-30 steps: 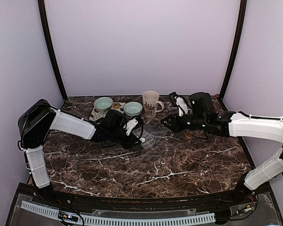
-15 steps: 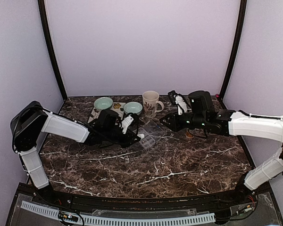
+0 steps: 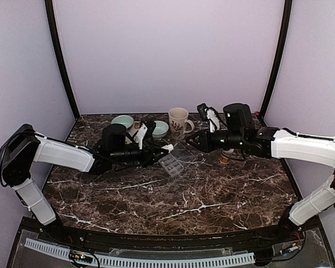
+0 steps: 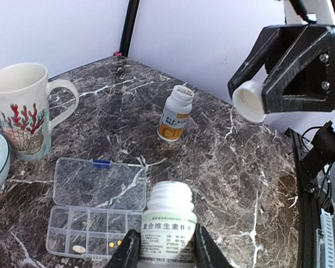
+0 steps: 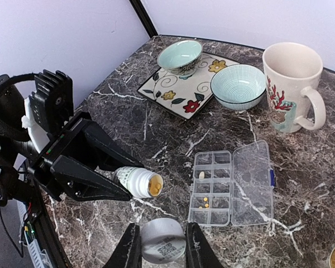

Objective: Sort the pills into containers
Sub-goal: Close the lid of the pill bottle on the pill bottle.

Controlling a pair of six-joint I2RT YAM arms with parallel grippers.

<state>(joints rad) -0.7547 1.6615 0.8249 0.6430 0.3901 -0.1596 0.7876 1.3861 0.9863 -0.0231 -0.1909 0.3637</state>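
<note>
Right wrist: left gripper (image 5: pixel 123 181) clamps an uncapped white bottle (image 5: pixel 142 183), tipped sideways near the organiser box (image 5: pixel 231 178). Right gripper (image 5: pixel 161 237) pinches a white cap (image 5: pixel 163 247).

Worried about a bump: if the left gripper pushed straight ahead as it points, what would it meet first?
Probably the clear plastic compartmented organiser box, lying open just ahead; height above it is unclear, so the left gripper with its white pill bottle might pass over.

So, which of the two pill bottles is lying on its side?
The white bottle, held level above the table in the left gripper, its open mouth showing yellow pills. The amber bottle stands upright on the table.
</note>
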